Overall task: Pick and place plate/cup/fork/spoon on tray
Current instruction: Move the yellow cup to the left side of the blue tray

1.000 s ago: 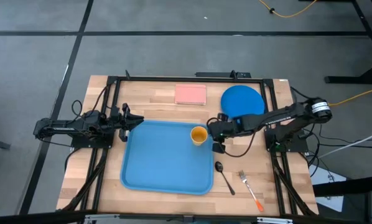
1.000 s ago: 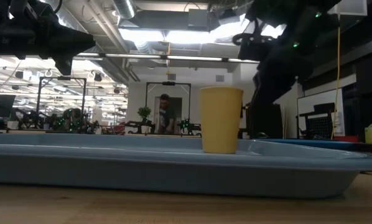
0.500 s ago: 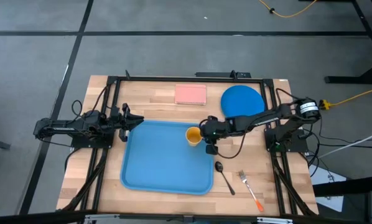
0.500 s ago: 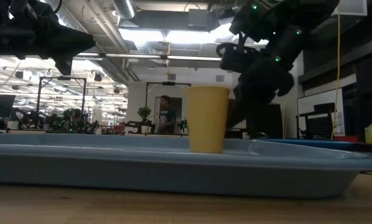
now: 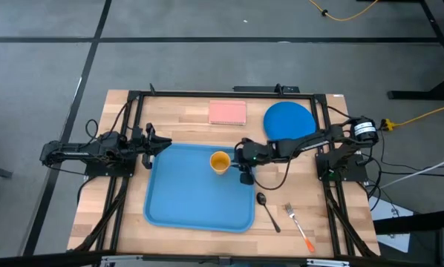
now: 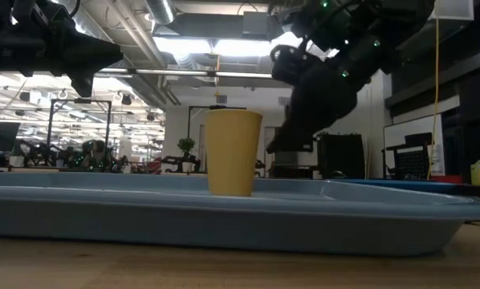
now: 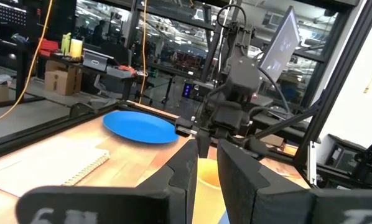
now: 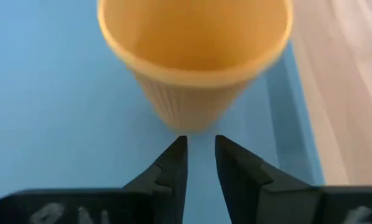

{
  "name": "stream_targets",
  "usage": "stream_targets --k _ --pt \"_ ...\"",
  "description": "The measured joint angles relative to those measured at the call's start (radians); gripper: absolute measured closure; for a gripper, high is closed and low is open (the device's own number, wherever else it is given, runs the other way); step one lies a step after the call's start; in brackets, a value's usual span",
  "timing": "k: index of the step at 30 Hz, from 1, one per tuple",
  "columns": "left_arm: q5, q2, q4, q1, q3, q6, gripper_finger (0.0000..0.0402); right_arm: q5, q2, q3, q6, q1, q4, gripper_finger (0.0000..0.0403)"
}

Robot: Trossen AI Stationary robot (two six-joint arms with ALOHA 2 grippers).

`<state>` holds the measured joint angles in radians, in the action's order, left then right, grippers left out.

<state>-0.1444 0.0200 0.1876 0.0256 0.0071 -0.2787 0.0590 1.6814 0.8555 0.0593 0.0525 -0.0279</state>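
Note:
The yellow-orange cup (image 5: 220, 162) stands upright by its base on the light-blue tray (image 5: 170, 200), and also shows in the low view (image 6: 233, 152) and the right wrist view (image 8: 195, 56). My right gripper (image 5: 241, 159) is part open, just right of the cup. My left gripper (image 5: 166, 144) is part open and waits above the tray's far left corner. The blue plate (image 5: 289, 119) lies flat on the table at the far right. The dark spoon (image 5: 266, 208) and the orange-handled fork (image 5: 298, 225) lie on the table right of the tray. My right gripper pushes with its part-open fingertips (image 8: 178, 149) against the cup's lower wall (image 8: 192, 121), on the side facing the table's right. The fingers come from the table's right, slanting slightly down. The cup stands upright with its base on the tray's floor.
A pink pad (image 5: 227, 113) lies on the table beyond the tray, left of the plate. The tray's raised right rim (image 5: 252, 185) runs under my right arm. Black frame rails (image 5: 133, 119) border the table.
My right gripper has gone toward the table's left, over the tray's right rim. The cup has slid ahead of it along the tray floor, from beside the right rim toward the tray's middle, staying upright.

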Motion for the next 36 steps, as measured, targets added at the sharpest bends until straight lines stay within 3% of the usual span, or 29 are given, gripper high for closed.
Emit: stream_targets --k 4,12,17,22,31,36 --pt "0.0 0.0 0.0 0.0 0.0 0.0 0.0347 0.009 -0.005 -0.001 0.066 0.001 0.055 0.0316" --pt "0.0 0.0 0.0 0.0 0.0 0.0 0.0347 -0.003 0.043 0.0 0.013 0.001 -0.163 0.0316" --pt "0.0 0.0 0.0 0.0 0.0 0.0 0.0347 -0.018 0.102 0.018 0.012 -0.003 -0.21 0.0316" --pt "0.0 0.0 0.0 0.0 0.0 0.0 0.0347 -0.018 0.171 0.122 -0.025 -0.003 -0.21 0.0316" --pt "0.0 0.0 0.0 0.0 0.0 0.0 0.0347 -0.04 0.347 0.396 -0.093 -0.004 -0.045 0.0316" --pt "0.0 0.0 0.0 0.0 0.0 0.0 0.0347 -0.096 0.432 0.522 -0.088 -0.011 -0.005 0.0316"
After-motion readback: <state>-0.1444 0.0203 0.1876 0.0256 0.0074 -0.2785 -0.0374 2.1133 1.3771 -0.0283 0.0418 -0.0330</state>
